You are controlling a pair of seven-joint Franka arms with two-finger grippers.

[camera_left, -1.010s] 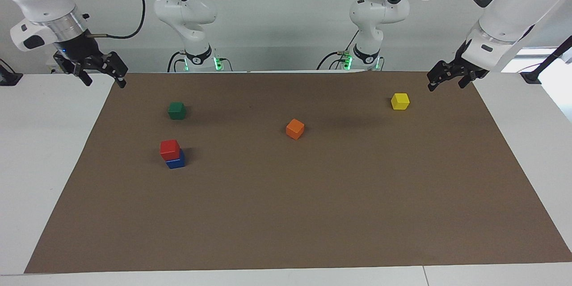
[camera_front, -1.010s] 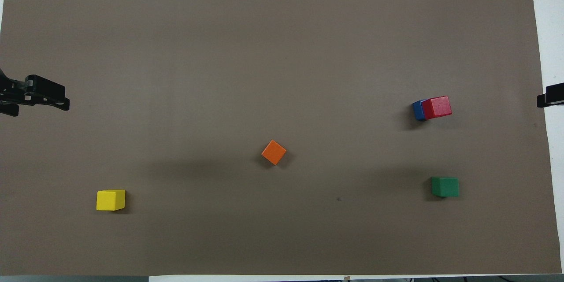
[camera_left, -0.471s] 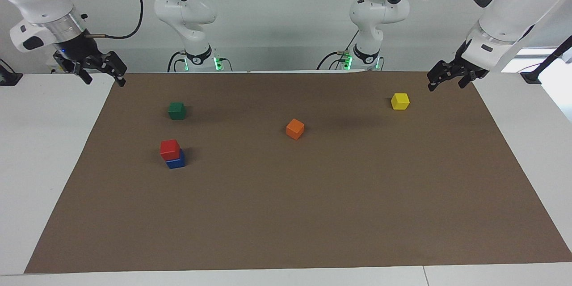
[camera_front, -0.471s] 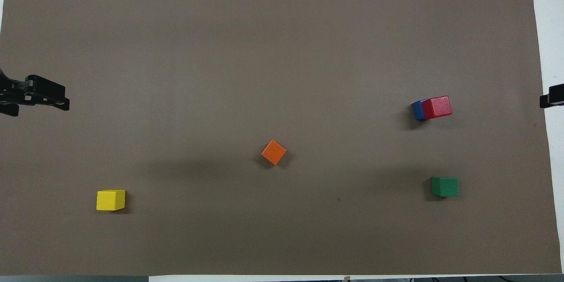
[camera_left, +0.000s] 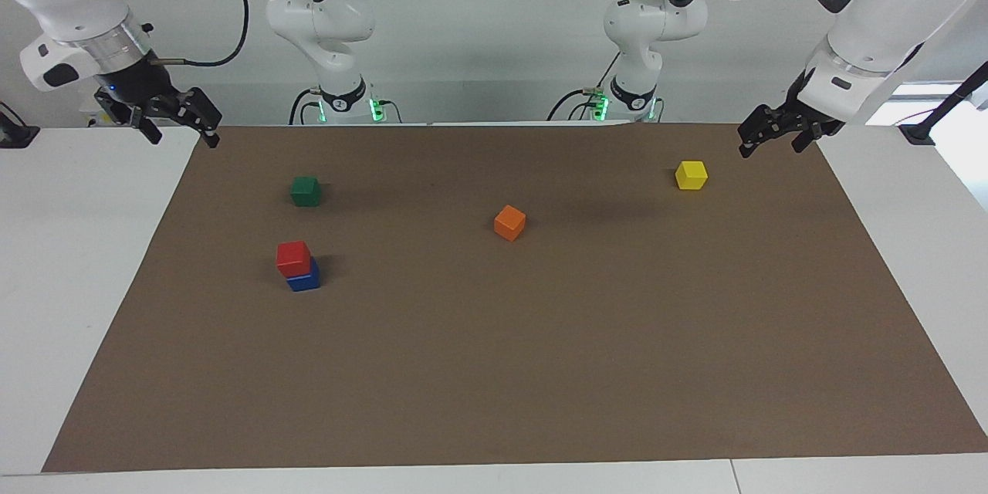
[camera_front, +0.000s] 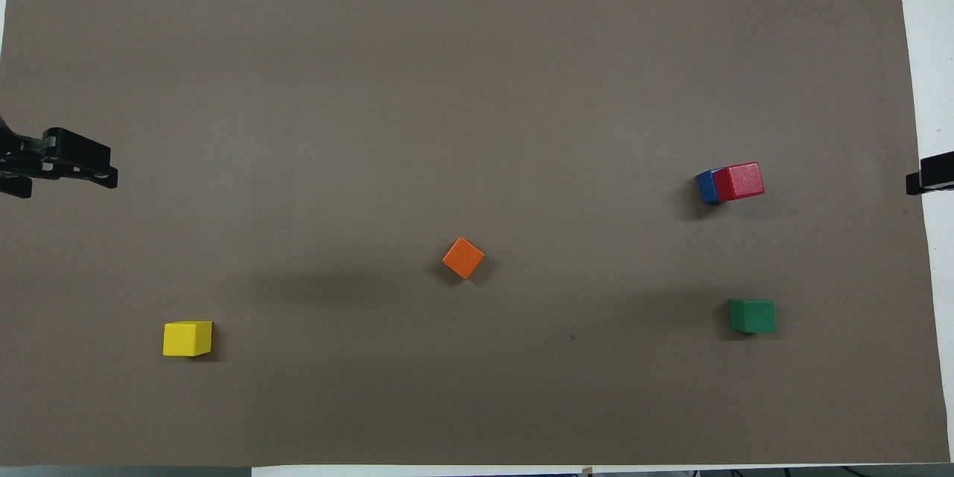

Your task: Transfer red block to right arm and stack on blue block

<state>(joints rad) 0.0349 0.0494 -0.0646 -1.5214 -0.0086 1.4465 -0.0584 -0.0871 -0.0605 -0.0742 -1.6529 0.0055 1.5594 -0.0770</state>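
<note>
The red block point(camera_left: 293, 256) sits on the blue block point(camera_left: 306, 279), slightly offset, toward the right arm's end of the brown mat. In the overhead view the red block point(camera_front: 738, 181) covers most of the blue block point(camera_front: 706, 186). My right gripper point(camera_left: 182, 136) is open and empty, raised over the mat's edge at the right arm's end; only its tip point(camera_front: 929, 173) shows from overhead. My left gripper point(camera_left: 770, 143) is open and empty over the mat's edge at the left arm's end, and it also shows in the overhead view point(camera_front: 74, 170).
A green block point(camera_left: 306, 191) lies nearer to the robots than the stack. An orange block point(camera_left: 509, 222) lies mid-mat, turned at an angle. A yellow block point(camera_left: 691, 174) lies toward the left arm's end. White table point(camera_left: 77, 247) surrounds the mat.
My right gripper has shifted slightly at the mat's edge. The left arm and all blocks have not moved.
</note>
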